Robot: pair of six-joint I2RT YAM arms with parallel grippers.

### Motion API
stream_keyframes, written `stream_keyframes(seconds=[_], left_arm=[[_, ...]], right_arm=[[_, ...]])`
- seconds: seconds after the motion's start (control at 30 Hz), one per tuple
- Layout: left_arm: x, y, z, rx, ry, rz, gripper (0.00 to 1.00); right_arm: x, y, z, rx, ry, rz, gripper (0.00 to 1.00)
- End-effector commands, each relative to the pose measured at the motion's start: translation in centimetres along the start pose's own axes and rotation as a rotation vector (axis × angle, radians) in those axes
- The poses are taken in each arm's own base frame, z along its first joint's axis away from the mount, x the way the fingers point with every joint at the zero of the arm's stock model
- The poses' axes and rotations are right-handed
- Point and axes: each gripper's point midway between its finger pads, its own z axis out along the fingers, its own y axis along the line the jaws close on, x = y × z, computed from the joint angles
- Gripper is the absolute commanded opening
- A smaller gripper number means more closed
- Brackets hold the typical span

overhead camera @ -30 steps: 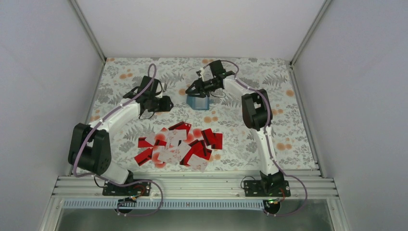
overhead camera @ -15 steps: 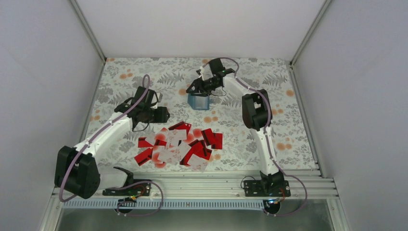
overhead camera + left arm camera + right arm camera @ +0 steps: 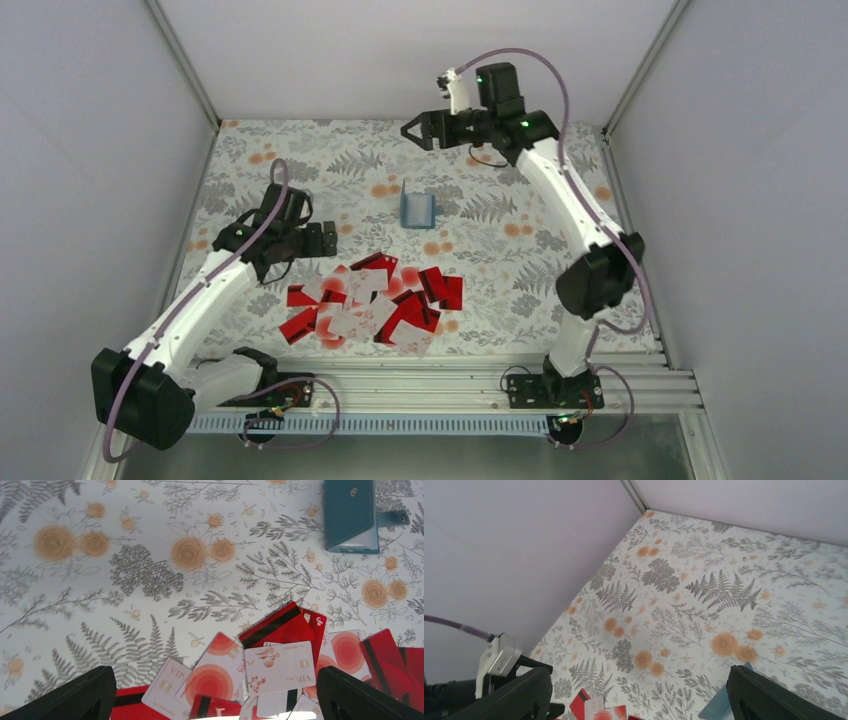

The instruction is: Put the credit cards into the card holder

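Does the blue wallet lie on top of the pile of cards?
No, the wallet lies beyond the cards, with a gap of patterned cloth between them.

In the left wrist view the card holder [image 3: 350,515] runs off the top edge, so its far end is unseen. The pile of credit cards [image 3: 280,667] is cut by the bottom and right edges, and lower cards lie hidden under upper ones. The left gripper [image 3: 215,700] shows only the dark tips of its fingers [image 3: 70,695] in the bottom corners. In the right wrist view just a corner of the holder and a few cards clear the bottom edge, and the right gripper [image 3: 639,695] is likewise cropped to finger ends. From above, the card print is too small to read — nor can it be told whether the holder has any card inside.
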Motion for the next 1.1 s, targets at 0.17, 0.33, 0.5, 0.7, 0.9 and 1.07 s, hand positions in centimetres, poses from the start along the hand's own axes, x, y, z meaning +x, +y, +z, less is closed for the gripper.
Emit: stream_keyframes(seconds=[0.17,0.33,0.5,0.7,0.9,1.07], left_arm=[[3.2,0.1,-2.3,0.033,0.091,-0.259,1.00],[5.8,1.3,-4.2,-0.034,0.166,-0.439,1.00],[7.7,2.4,-6.0,-0.097,0.207,-0.486,1.00],[11.1,2.7,-5.7,-0.056,0.256,-0.497,0.89],[14.3,1.2,-2.4,0.062,0.357,-0.471,0.57],[15.5,0.9,0.1,0.109,0.379,-0.387,0.45]], right_arm=[[1.1,2.9,-8.3,0.172,-0.204,-0.008,0.99],[3.4,2.4,-11.6,0.190,-0.323,0.125,0.99],[8.3,4.2,-9.5,0.018,-0.143,0.068,0.99],[14.9,7.3,-6.8,-0.029,0.087,-0.090,0.99],[23.2,9.3,-1.0,0.029,0.315,-0.262,0.99],[30.0,12.0,3.3,0.013,0.448,-0.572,0.99]])
